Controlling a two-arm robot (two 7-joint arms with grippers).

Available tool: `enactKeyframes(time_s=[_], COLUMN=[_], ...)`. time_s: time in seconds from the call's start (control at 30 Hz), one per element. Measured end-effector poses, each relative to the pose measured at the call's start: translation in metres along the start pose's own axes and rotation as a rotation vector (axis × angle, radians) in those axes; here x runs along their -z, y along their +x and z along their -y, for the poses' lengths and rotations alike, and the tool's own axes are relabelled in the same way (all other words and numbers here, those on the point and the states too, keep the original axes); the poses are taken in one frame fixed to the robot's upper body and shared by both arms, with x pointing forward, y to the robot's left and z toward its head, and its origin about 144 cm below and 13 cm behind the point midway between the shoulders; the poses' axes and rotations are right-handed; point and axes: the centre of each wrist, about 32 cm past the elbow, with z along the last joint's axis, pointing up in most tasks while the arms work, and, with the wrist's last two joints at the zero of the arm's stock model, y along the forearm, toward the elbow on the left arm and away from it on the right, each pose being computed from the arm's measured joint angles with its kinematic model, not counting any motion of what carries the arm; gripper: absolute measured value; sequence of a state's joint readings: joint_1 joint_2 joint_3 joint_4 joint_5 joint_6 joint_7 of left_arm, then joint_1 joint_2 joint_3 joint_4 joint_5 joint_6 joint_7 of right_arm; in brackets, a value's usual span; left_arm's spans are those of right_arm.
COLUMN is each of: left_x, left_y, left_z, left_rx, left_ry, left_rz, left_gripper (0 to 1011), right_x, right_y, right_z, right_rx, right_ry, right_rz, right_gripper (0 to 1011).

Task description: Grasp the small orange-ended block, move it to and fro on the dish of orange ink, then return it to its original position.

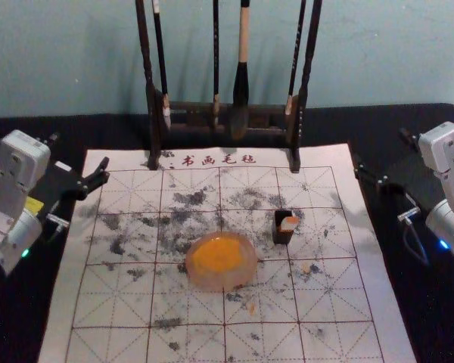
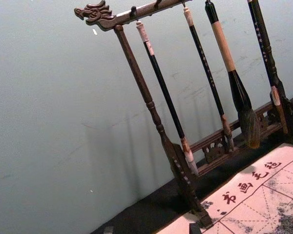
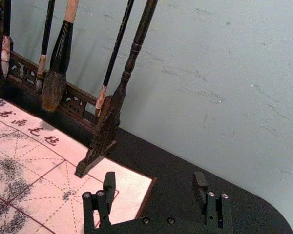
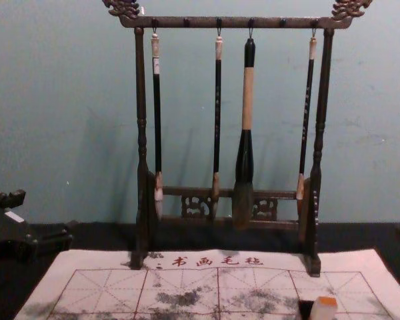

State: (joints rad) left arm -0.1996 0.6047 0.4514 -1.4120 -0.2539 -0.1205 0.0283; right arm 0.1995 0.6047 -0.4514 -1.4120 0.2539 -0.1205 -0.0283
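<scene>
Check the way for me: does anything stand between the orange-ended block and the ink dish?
Nothing visible stands between the block and the ink dish. The small black box close against the block is its holder, not something to clear.

Four brushes [image 4: 247,100] hanging from dark rack [image 4: 187,23]; gridded mat [image 1: 325,295] below

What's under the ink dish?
The gridded mat: its printed lines and dark smudges run up to the dish. The patch directly beneath is covered, so can't tell if it's stained.

chest view | block [image 4: 324,310] bottom cropped | head view | rack [image 1: 191,107] top cropped
</scene>
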Motion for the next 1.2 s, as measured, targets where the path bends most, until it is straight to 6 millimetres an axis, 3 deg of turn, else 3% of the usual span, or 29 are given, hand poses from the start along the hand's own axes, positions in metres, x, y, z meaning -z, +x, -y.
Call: enactKeyframes(time_s=[1.2], left_x=[0.0], left_y=[0.0], left_z=[0.0], left_rx=[0.0], left_ry=[0.0], left_rz=[0.0], left_gripper=[1001], right_x=[0.0], right_y=[0.0], right_z=[0.0], right_rx=[0.0], right_ry=[0.0], right_rz=[0.0], right_gripper=[1000])
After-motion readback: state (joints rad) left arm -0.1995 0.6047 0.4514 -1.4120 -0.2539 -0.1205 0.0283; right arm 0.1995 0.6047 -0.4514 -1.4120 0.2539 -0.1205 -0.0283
